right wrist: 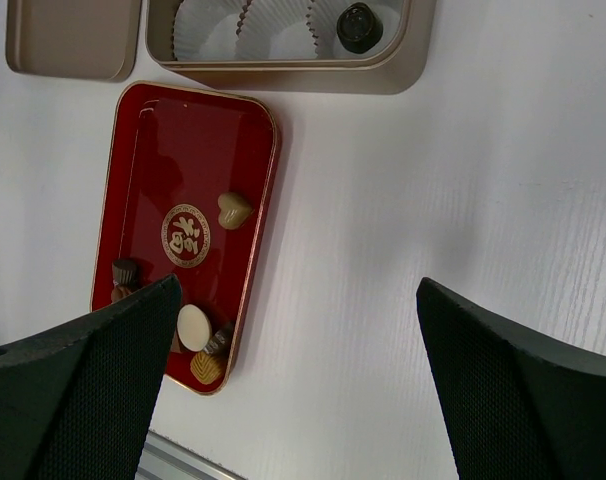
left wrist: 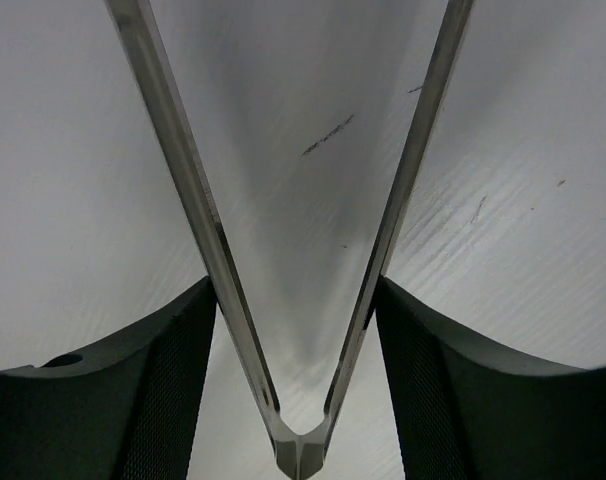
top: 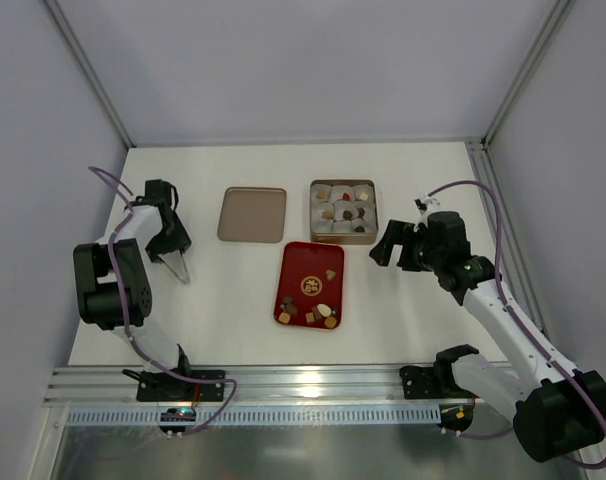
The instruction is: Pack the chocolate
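Overhead view of a white table w/ two robot arms at the near edge. Far left, the L gripper pointed down at the table and held metal tweezers, tips toward the surface. In the left wrist view its black fingers lay against the outside of both tweezer blades, gripping them. The blades joined near the camera and splayed into a wide V, w/ nothing btwn the tips but bare table. Right of that arm lay a flat gold lid, well apart from the tweezers. Next, nearer the arms, sat a red tray w/ a gold emblem at centre. Loose chocolate lay in it: one tan piece alone by the right rim, and a cluster of dark, tan and cream pieces along the near end. Behind the tray, just beside the lid, stood a gold box lined w/ white paper cups. Several cups had a dark or tan piece in them; exact count too small to tell. Far right, the R gripper hovered above the table, right of tray and box, jaws spread wide and holding nothing. Its wrist view looked down on bare table btwn the fingers, w/ the tray at left.
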